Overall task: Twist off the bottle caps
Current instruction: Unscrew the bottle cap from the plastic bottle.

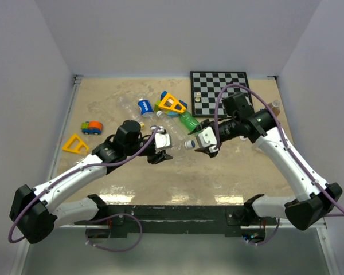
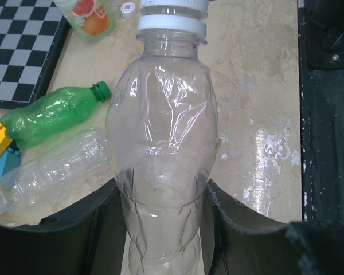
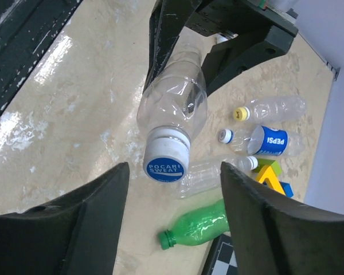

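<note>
**Two grippers facing along one bottle**

Left gripper (image 2: 163, 206) is clamped on the clear bottle's (image 2: 160, 114) lower body. Right gripper (image 3: 173, 172) stands partly open, fingers either side of the blue-topped bottle cap (image 3: 165, 163) at the bottle's mouth, not touching. Both arms reach inward over mid-table.

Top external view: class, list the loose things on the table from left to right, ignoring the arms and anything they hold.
Yellow triangle → toy car → Pepsi bottle → orange-and-yellow toy → green bottle → chessboard.

Counted six bottles: four clear bottles (image 3: 172, 109), one green bottle (image 3: 203, 229), one orange-labelled bottle (image 2: 86, 14), with bottle caps (image 3: 164, 166) on five. One chessboard (image 1: 223, 83), one toy car (image 1: 92, 127), two yellow triangle toys (image 1: 75, 144).
</note>
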Robot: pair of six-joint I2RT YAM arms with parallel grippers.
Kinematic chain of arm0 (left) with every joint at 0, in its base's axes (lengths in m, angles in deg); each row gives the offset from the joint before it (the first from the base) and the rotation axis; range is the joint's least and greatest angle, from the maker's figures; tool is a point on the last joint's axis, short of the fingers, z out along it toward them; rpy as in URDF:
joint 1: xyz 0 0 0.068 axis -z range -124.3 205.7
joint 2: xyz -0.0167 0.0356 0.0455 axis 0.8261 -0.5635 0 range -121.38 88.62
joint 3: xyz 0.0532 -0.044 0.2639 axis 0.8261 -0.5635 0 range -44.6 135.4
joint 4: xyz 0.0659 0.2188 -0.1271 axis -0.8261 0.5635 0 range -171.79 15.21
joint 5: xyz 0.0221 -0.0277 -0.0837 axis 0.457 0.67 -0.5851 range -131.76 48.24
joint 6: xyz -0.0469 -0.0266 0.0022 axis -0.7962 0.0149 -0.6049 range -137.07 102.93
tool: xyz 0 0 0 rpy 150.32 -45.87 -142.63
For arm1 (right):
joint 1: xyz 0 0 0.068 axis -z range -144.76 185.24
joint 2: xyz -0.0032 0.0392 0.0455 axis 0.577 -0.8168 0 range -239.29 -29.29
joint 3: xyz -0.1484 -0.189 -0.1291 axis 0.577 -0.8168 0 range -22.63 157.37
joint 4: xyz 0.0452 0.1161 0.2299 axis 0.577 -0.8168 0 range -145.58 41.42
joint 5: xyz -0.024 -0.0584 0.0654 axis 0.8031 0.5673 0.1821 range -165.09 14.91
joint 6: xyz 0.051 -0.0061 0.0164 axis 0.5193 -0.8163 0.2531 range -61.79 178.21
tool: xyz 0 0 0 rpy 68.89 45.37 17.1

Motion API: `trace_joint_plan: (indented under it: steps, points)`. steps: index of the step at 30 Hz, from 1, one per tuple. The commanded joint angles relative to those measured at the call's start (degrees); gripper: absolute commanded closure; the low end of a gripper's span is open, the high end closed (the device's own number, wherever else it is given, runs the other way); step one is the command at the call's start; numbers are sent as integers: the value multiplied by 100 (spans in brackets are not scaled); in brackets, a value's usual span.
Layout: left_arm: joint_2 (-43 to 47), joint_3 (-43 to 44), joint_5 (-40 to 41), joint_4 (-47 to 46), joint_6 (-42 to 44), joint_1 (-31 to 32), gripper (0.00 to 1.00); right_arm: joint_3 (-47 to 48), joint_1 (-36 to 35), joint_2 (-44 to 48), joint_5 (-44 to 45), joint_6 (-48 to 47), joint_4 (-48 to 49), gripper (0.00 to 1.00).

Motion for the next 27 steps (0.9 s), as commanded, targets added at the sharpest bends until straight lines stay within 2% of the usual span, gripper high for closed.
trace_joint_plan:
  steps: [1,4,8,10,11,12,13,21,24,27]
  points:
    - [38,19,-173,159,118,-8,100,21,32,285,-334,952,284,29]
    - [64,19,-164,150,118,-8,100,135,41,399,-387,1627,206,23]
    - [82,10,-137,133,92,-8,100,31,189,680,-316,3577,828,22]
    - [65,19,-164,133,74,-8,100,-276,365,917,-360,5119,1459,17]
    - [47,36,-172,124,74,-8,100,-469,383,1014,-160,6024,1915,2]
    - [30,27,-173,124,65,-8,100,-567,383,1085,86,6860,2155,2]
    - [29,27,-173,124,74,-8,100,-672,427,1112,140,7225,2279,2]
    - [38,36,-137,124,74,-8,100,-1297,480,1007,-254,8036,3044,2]
    - [29,27,-129,133,65,-8,100,-1402,480,831,-71,8371,3246,2]
    - [38,27,-120,133,74,-8,100,-1534,471,708,27,8495,3326,7]
